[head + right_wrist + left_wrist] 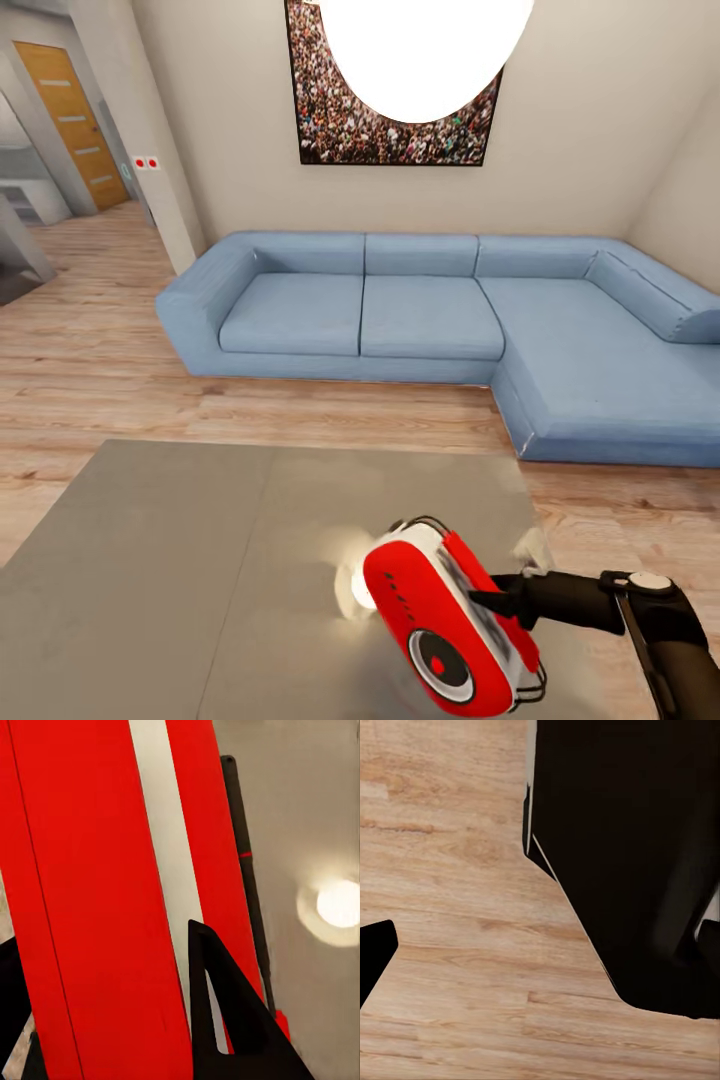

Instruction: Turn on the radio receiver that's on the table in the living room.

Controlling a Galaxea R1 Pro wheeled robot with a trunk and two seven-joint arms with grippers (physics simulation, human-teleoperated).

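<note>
The right gripper [500, 603] reaches in from the robot's right and grasps the radio receiver [450, 630], one black finger laid across its broad side in the head view; in the right wrist view the red shell with its white stripe [161, 847] runs between the two dark fingers [225, 1020], so the hold looks closed on the body rather than on the handle. The radio sits tilted, apparently lifted or tipped over the near right part of the desk [180, 560], dial [440, 665] facing the camera; whether any edge touches the top I cannot tell. It reads as a small, rigid plastic box, probably light, with smooth rounded sides that could slip under a narrow pinch, so gripping across the flat faces near the middle seems the safer place. The thin black wire handle [430, 522] looks too slight and too free to swing for a steady hold. The dial is likely the control, and pressing it would call for the body to be braced. The left gripper [375, 952] shows as a dark finger edge over the plank floor [450, 870]; its state I cannot tell. By count: one radio, one dial, one handle, one desk, one blue sofa [420, 320], one framed crowd picture [330, 110].
</note>
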